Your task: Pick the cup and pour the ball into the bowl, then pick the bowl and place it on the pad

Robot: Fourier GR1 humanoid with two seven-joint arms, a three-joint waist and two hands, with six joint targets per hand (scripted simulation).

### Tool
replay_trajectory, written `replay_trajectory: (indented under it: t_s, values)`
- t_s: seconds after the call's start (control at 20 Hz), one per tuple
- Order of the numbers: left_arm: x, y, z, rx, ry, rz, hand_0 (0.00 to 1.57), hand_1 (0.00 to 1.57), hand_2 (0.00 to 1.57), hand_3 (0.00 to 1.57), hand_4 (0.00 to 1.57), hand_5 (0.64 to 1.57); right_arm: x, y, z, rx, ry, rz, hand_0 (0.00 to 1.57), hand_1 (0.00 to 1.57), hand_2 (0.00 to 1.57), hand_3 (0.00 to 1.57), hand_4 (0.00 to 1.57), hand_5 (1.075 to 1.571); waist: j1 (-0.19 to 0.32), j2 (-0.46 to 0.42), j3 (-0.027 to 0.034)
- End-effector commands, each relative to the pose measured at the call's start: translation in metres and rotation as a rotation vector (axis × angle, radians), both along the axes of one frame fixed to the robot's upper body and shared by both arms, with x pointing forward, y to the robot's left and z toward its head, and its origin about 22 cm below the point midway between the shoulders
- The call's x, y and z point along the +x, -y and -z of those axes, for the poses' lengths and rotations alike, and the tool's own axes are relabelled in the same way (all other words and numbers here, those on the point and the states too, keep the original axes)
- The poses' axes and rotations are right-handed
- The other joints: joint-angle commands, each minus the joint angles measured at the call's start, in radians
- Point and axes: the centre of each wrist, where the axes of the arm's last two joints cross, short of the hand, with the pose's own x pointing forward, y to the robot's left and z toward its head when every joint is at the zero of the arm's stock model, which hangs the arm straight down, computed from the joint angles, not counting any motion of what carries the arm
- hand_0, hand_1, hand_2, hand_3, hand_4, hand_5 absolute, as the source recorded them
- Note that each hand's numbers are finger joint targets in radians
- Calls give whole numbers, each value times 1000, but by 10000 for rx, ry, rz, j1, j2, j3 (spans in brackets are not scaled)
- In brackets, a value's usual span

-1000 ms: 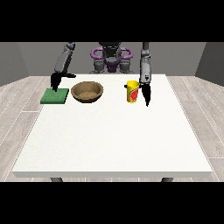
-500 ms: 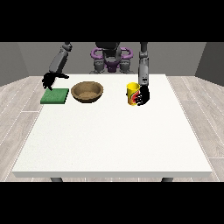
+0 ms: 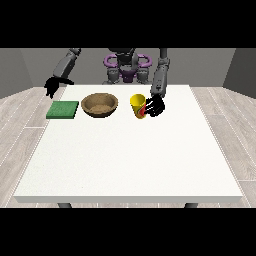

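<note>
Since half a second ago we see the hand at the view's right point(image 3: 155, 106) drawn in against the yellow plastic cup with a red mark on its side point(image 3: 138, 106), and the cup now looks tipped slightly, its mouth leaning away from that hand, where it stood straighter before. The hand at the view's left point(image 3: 51, 87) has risen a little higher and further out.

The cup is tilted a little above the large white table point(image 3: 130, 150), just beside the round brown wooden bowl point(image 3: 100, 104), on the bowl's side towards the view's right, with a small gap between them. The black hand at the view's right is touching the cup's flank on that side, its fingers curled around the side; we think they have closed on it, though the contact is small in this view. We cannot make out the ball inside the cup.

The bowl sits upright, and beyond it towards the view's left lies the flat green square pad point(image 3: 63, 109), close to the bowl but apart from it. The hand at the view's left hangs in the air above and outside the pad, touching nothing, its fingers loosely spread downward.
</note>
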Motion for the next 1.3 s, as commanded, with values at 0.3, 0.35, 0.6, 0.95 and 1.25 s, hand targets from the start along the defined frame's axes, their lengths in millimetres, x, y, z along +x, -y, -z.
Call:
replay_trajectory:
  t_s: [0.3,0.35,0.6,0.95,1.25]
  values:
    - [2,22,13,5134,-2215,-802,1437,1437,1571,1571,1200,1565,12,-18,22,123,-1662,259,0,0,192,242,326,1548,531,-1965,-38]
    - [1,46,19,5313,-2414,-702,1433,1433,1571,1571,1183,1568,16,-17,21,323,-1835,154,0,0,183,140,344,1550,521,-2075,-34]
    - [2,112,14,6628,-3098,186,1425,1425,1571,1571,1165,1570,-7,13,46,497,-2494,1249,0,0,227,212,384,1549,1503,-2932,-62]
    - [4,144,-4,9767,-3643,936,1268,1268,1571,1541,877,1533,-59,49,87,657,-3499,2383,0,0,298,224,393,1543,2629,-3947,-66]
    - [-5,218,-31,11138,-3461,1159,176,176,1571,1425,867,1527,-65,55,92,688,-3366,2447,0,0,222,296,417,1541,2872,-3747,-77]
